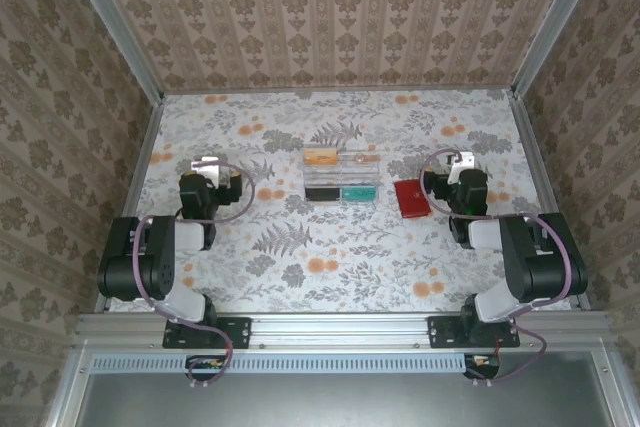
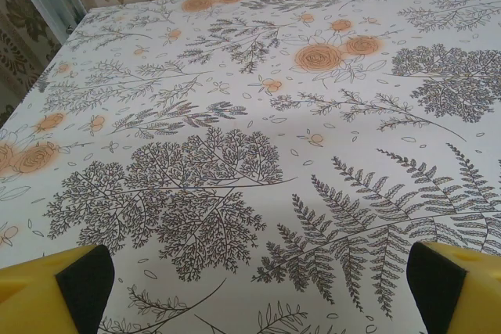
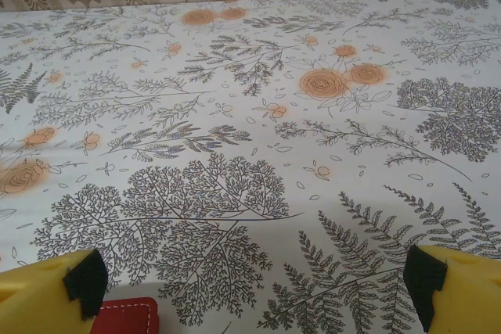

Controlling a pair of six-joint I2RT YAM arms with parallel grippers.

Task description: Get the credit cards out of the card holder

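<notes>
Nearest to me on the right side, the red wallet (image 1: 412,198) lies flat on the table (image 1: 330,247), folded shut as far as I can tell, so I judge any cards are hidden inside it. In the top view its long side runs roughly 12 to 6, leaning a little toward 11. Just past it is the right gripper (image 1: 456,161), with the wallet at about its 8 o'clock, near but apart. In the right wrist view a red stitched corner shows at 7 o'clock, just beside the black pad (image 3: 84,278) on that side. This gripper's fingers are spread wide and hold nothing. The left gripper (image 1: 207,165) is spread just as wide and is also empty, well apart from the wallet, off at its 9 o'clock. I judge the right arm is the one to send, drawing back and swinging toward 8 o'clock. Beyond the wallet, at its 10 o'clock, the clear tray (image 1: 342,175) stands between the two grippers
</notes>
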